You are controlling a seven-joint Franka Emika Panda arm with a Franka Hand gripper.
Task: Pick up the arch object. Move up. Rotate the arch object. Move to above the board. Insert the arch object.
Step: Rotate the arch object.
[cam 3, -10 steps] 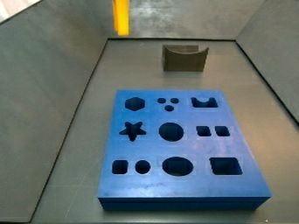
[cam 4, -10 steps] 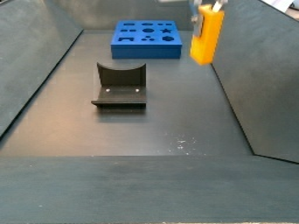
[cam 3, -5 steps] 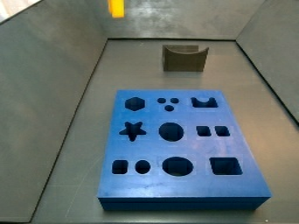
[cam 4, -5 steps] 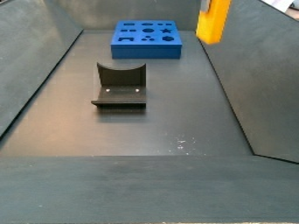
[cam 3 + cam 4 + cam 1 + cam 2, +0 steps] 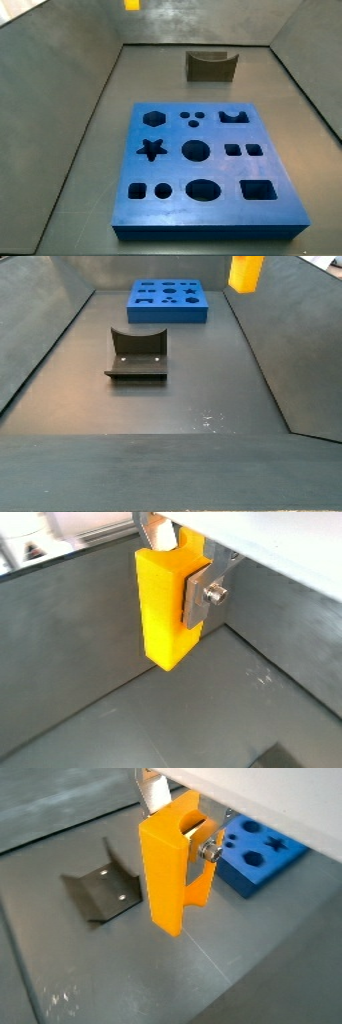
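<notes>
High up, gripper [image 5: 191, 574] (clamping arch object [image 5: 166, 607])

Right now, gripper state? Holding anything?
Gripper: shut on the arch object, lifted high above the floor, fingers clamping its sides.

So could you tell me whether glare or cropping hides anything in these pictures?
In both side views the frame's top edge crops the arch and hides the hand; pale glare streaks the back wall in one. In both wrist views the hand grips the arch sharply, with the gripper's own pale body across the top corner in front.
</notes>
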